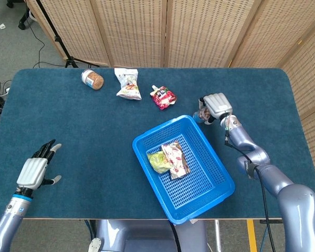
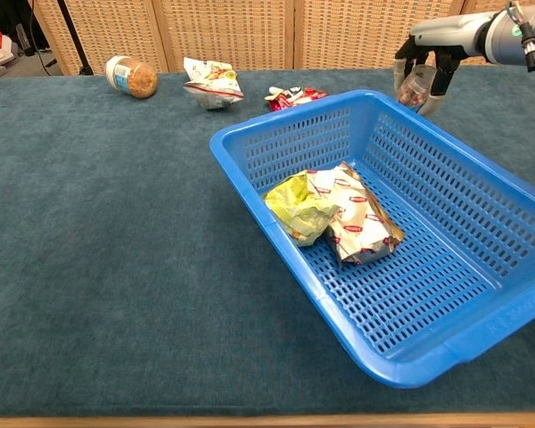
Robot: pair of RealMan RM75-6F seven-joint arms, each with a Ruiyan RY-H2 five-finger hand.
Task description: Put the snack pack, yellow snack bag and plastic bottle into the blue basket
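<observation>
The right hand [image 1: 216, 105] is curling its fingers [image 2: 431, 76] around the plastic bottle [image 2: 414, 86], holding it just past the far right corner of the blue basket [image 1: 210, 181], close to the rim there. The basket is sitting at an angle near the front edge of the table [image 1: 68, 136], with its near corner reaching toward that edge. Inside it, the yellow snack bag [image 1: 158, 161] and the snack pack [image 1: 175, 158] are lying side by side and touching, toward the left half, leaving the right half of the mesh floor bare. The left hand [image 1: 32, 170] is resting near the front left corner of the table with its fingers spread and nothing in them, well apart from the basket. Along the far edge a jar [image 1: 92, 79], a white snack bag [image 1: 127, 84] and a red pouch [image 1: 163, 97] are lying in a row, leaving a wide stretch of blue cloth between them and the left hand.
</observation>
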